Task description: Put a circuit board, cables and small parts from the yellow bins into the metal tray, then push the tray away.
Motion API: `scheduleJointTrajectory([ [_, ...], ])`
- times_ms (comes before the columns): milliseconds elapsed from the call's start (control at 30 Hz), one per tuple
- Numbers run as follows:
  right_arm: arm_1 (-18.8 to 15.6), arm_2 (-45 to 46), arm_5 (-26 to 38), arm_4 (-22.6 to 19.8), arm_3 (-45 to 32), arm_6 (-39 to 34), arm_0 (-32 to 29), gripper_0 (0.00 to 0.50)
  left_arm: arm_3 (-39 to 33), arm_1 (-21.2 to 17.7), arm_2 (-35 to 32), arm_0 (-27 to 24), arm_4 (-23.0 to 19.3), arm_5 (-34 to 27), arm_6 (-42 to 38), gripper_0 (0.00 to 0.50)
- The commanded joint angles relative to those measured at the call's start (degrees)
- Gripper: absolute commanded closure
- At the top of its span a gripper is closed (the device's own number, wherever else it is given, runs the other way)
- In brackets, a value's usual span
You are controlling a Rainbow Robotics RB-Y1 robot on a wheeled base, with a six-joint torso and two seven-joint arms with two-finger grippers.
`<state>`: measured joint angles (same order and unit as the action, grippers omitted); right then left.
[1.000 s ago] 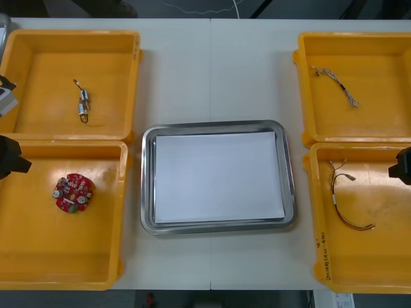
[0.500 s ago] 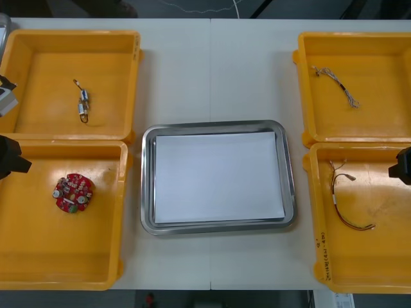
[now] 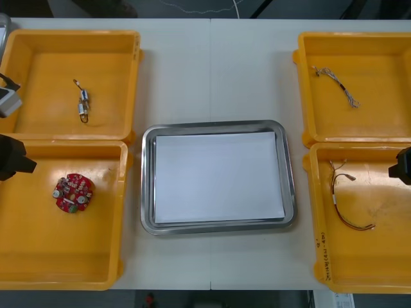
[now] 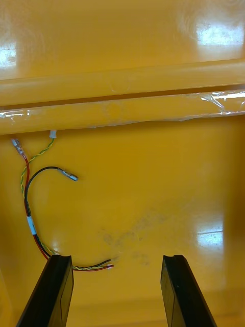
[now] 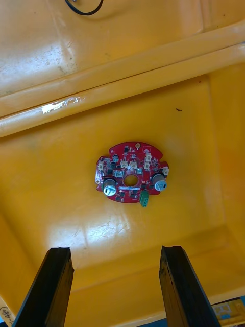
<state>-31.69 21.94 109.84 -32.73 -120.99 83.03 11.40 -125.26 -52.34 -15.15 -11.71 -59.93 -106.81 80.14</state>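
Front view, counter (image 3: 212,70): the metal tray (image 3: 290,186), white inside, sits between the yellow bins (image 3: 131,83).
Front view, left: the left gripper (image 3: 16,160) hangs at the near bin's outer edge. The round red circuit board (image 3: 74,192) lies in that bin, and small metal parts (image 3: 83,106) lie in the far bin.
Front view, right: the right gripper (image 3: 403,165) is at the near bin's outer edge. The red and yellow cable (image 3: 336,200) lies in that bin, and the twisted blue and white cable (image 3: 338,85) in the far bin.
Left wrist view: the fingers (image 5: 56,286) are spread and hold nothing; the board lies beyond them, apart.
Right wrist view: the fingers (image 4: 176,291) are spread and hold nothing; the cable's end lies just beside one finger.
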Motion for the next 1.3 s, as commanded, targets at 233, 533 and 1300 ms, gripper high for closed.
scheduleJointTrajectory([
  [233,-0.22,-0.5,0.16,0.12,-0.56,-0.68,-0.15,0.0,-1.31,0.66,5.22,2.49,3.33,6.53,3.53,0.0],
  [533,-1.89,-0.15,0.16,0.12,-0.91,-0.5,0.47,0.0,-1.31,0.66,9.35,3.72,5.62,10.04,3.18,0.0],
  [1300,2.42,-5.16,0.16,-2.16,-5.83,-1.12,-3.75,0.0,-1.22,0.66,21.83,7.85,14.49,22.17,1.51,0.0],
])
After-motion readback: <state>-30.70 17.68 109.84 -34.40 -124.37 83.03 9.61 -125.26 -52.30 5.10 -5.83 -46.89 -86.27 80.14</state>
